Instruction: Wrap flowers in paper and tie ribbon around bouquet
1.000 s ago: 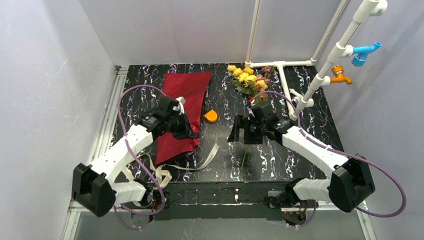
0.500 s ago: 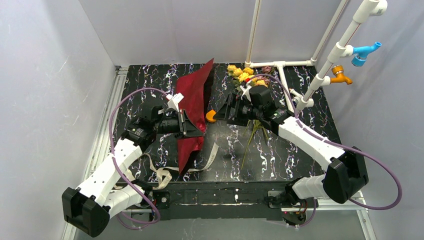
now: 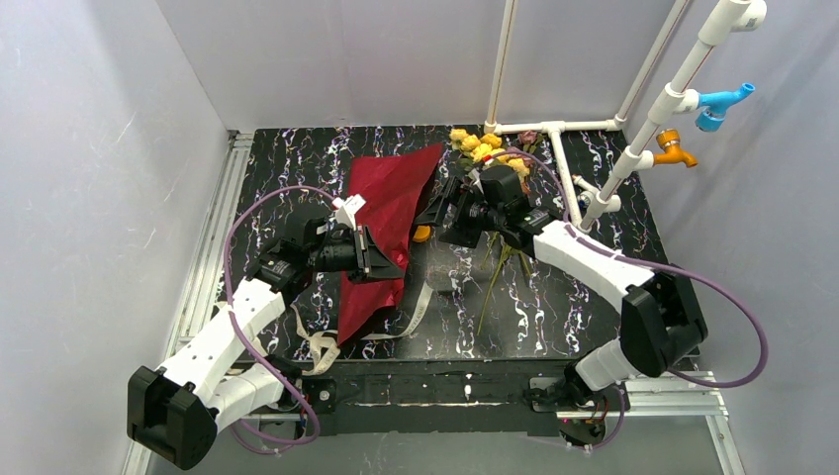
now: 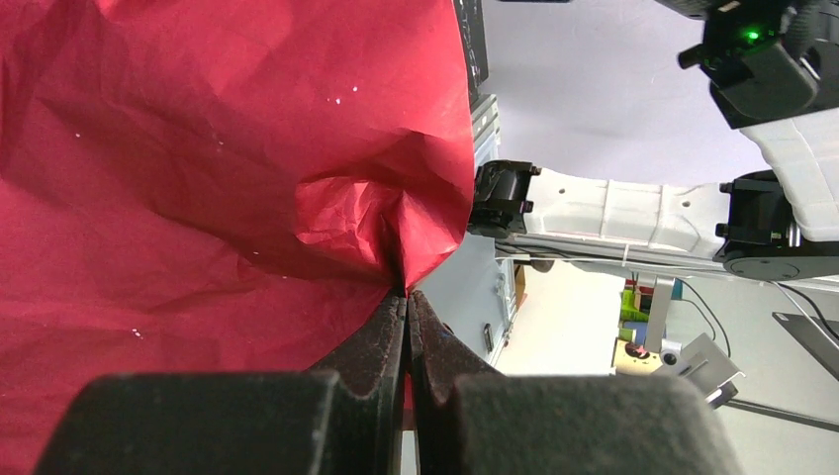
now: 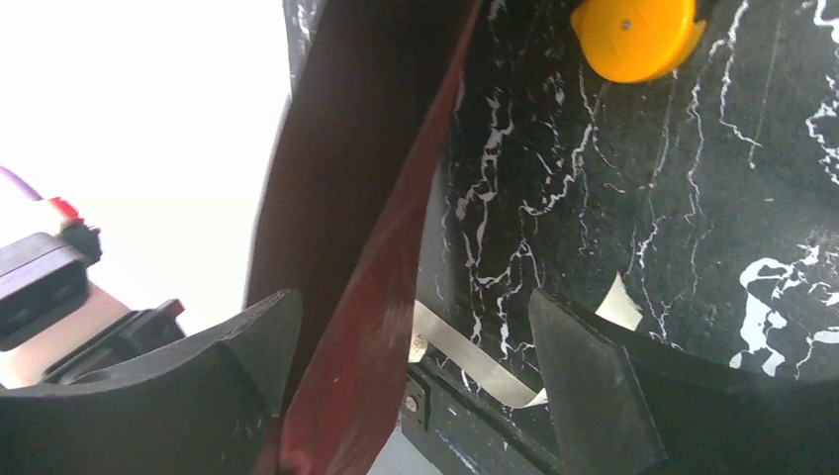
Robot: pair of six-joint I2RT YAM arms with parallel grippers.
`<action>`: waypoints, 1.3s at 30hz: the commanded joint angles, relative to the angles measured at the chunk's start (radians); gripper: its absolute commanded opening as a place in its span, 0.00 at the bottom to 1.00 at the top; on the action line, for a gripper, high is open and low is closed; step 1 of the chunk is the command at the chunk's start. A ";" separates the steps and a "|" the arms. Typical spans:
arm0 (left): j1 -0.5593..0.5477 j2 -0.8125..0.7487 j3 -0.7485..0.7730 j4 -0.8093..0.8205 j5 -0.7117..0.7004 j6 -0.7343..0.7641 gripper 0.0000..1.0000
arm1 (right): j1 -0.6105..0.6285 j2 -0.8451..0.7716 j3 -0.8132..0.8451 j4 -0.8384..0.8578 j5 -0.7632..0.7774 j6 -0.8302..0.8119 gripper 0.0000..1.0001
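On the black table (image 3: pixel 594 297) the paper (image 3: pixel 396 188) is held up at frame centre by the clamped left gripper (image 4: pixel 406 297), nothing is held by the wide-open right gripper (image 5: pixel 416 307), and flowers (image 3: pixel 485 150) and ribbon (image 3: pixel 418 302) are not yet used

One red paper sheet (image 3: pixel 391 188), one bunch of flowers (image 3: pixel 487 150), one ribbon (image 3: pixel 418 304), one orange wedge (image 5: pixel 633 35), two arms, the left arm (image 3: pixel 228 327) and the right arm (image 3: pixel 594 262), and two taps at upper right, a blue tap (image 3: pixel 722 102) and an orange tap (image 3: pixel 673 150).
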 commanded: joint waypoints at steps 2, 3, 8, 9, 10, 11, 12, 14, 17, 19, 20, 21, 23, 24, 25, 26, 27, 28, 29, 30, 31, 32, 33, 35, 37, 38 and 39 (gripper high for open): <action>0.004 -0.019 -0.015 0.035 0.037 -0.009 0.00 | 0.005 0.021 0.002 0.050 0.001 0.078 0.91; 0.004 -0.021 -0.018 0.039 0.038 -0.011 0.00 | 0.005 0.020 -0.006 0.074 -0.003 0.087 0.90; 0.004 -0.016 -0.032 0.049 0.045 -0.012 0.00 | 0.020 0.060 0.016 0.104 -0.027 0.098 0.85; 0.004 -0.014 -0.036 0.052 0.046 -0.011 0.00 | 0.027 0.072 0.024 0.116 -0.032 0.096 0.85; 0.004 -0.014 -0.040 0.057 0.047 -0.012 0.00 | 0.034 0.085 0.033 0.112 -0.036 0.093 0.84; 0.004 -0.014 -0.044 0.061 0.048 -0.013 0.00 | 0.040 0.098 0.044 0.101 -0.035 0.090 0.82; 0.004 -0.015 -0.047 0.064 0.048 -0.014 0.00 | 0.046 0.111 0.052 0.074 -0.038 0.087 0.81; 0.004 -0.015 -0.052 0.068 0.049 -0.015 0.00 | 0.060 0.134 0.058 0.064 -0.048 0.084 0.76; 0.005 -0.017 -0.057 0.069 0.046 -0.016 0.00 | 0.080 0.164 0.071 0.051 -0.061 0.072 0.56; 0.005 -0.020 -0.057 0.065 0.040 -0.018 0.00 | 0.085 0.182 0.091 0.027 -0.063 0.053 0.39; 0.004 -0.024 -0.057 0.063 0.034 -0.021 0.00 | 0.086 0.191 0.105 0.008 -0.062 0.035 0.32; 0.005 -0.029 -0.056 0.056 0.024 -0.024 0.00 | 0.086 0.195 0.125 -0.015 -0.056 0.017 0.23; 0.006 -0.043 -0.045 0.034 0.002 -0.030 0.00 | 0.085 0.219 0.192 -0.103 -0.031 -0.064 0.08; 0.010 -0.051 -0.037 0.021 -0.006 -0.034 0.02 | 0.085 0.231 0.233 -0.160 -0.012 -0.103 0.01; 0.014 -0.061 -0.027 0.004 -0.015 -0.038 0.04 | 0.085 0.245 0.276 -0.222 0.008 -0.151 0.01; 0.023 -0.073 -0.014 -0.016 -0.025 -0.040 0.05 | 0.084 0.258 0.321 -0.281 0.032 -0.197 0.01; 0.030 -0.086 -0.002 -0.048 -0.043 -0.043 0.05 | 0.083 0.275 0.368 -0.343 0.054 -0.241 0.01; 0.039 -0.101 0.013 -0.086 -0.065 -0.043 0.05 | 0.082 0.291 0.412 -0.402 0.075 -0.287 0.01; 0.054 -0.114 0.028 -0.125 -0.085 -0.045 0.05 | 0.081 0.308 0.464 -0.466 0.096 -0.329 0.01; 0.071 -0.129 0.038 -0.163 -0.107 -0.051 0.05 | 0.082 0.326 0.515 -0.525 0.118 -0.372 0.01; 0.089 -0.147 0.046 -0.198 -0.130 -0.059 0.05 | 0.082 0.341 0.558 -0.577 0.137 -0.408 0.01; 0.105 -0.165 0.052 -0.243 -0.156 -0.065 0.04 | 0.082 0.354 0.598 -0.636 0.154 -0.441 0.01; 0.119 -0.185 0.059 -0.290 -0.190 -0.072 0.01 | 0.082 0.362 0.641 -0.671 0.176 -0.467 0.01; 0.139 -0.222 0.078 -0.376 -0.264 -0.073 0.00 | 0.082 0.374 0.688 -0.722 0.198 -0.507 0.01; 0.155 -0.258 0.106 -0.483 -0.390 -0.074 0.00 | 0.082 0.379 0.730 -0.761 0.233 -0.533 0.01; 0.163 -0.278 0.119 -0.540 -0.454 -0.078 0.00 | 0.082 0.379 0.750 -0.775 0.247 -0.549 0.01; 0.170 -0.293 0.130 -0.588 -0.508 -0.082 0.00 | 0.082 0.384 0.770 -0.791 0.263 -0.564 0.01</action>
